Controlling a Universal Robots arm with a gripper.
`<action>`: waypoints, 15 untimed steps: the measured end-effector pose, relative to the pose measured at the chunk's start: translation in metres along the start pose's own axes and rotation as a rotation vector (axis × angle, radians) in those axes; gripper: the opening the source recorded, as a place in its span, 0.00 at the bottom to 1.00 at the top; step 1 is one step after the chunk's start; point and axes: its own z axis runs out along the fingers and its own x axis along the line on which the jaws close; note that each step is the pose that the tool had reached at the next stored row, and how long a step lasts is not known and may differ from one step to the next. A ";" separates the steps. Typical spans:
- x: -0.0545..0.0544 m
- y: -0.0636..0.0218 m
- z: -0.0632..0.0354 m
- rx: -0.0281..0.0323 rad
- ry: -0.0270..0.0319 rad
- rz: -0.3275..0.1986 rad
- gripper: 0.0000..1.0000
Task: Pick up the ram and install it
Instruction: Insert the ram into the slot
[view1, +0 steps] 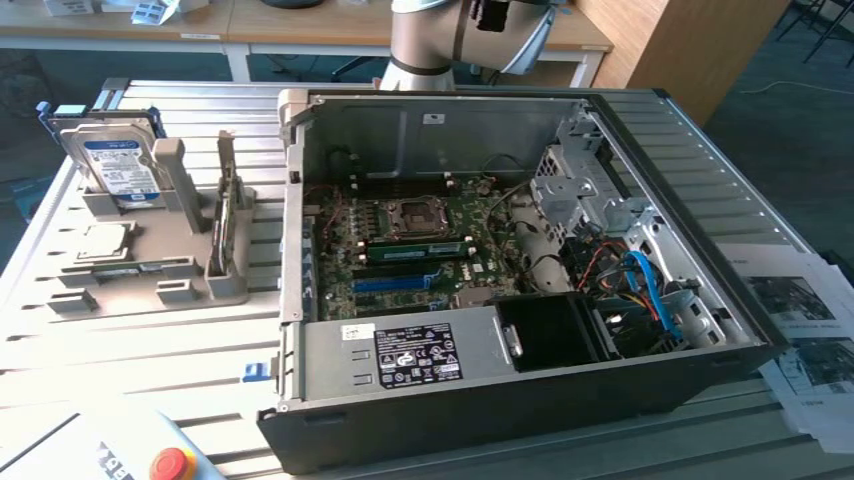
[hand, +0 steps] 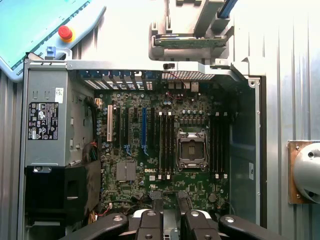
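The ram (hand: 192, 41) stands on edge in a grey rack (hand: 172, 50) on the desk (view1: 134, 345), beside the computer case (view1: 534, 410). It is likely light, stiff and fragile, so grip its flat faces near the middle. The hand (hand: 170, 200) hangs open and empty above the motherboard (hand: 150, 150).

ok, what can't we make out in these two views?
- ram, wrist view: one long edge shows; the grey holder hides the rest, including the chips.
- gripper, wrist view: open, finger bases cut off by the frame edge.
- arm, exterior view: cut off by the top edge.
- memory slots, wrist view: latch positions too small to tell.
- power supply label, exterior view: text too small to read.
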 end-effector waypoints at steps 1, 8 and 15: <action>0.000 0.0000 0.0014 -0.0003 0.0001 0.000 0.25; 0.000 -0.0006 0.0140 -0.0004 0.0001 0.000 0.25; 0.000 -0.0012 0.0267 -0.0004 0.0002 0.000 0.25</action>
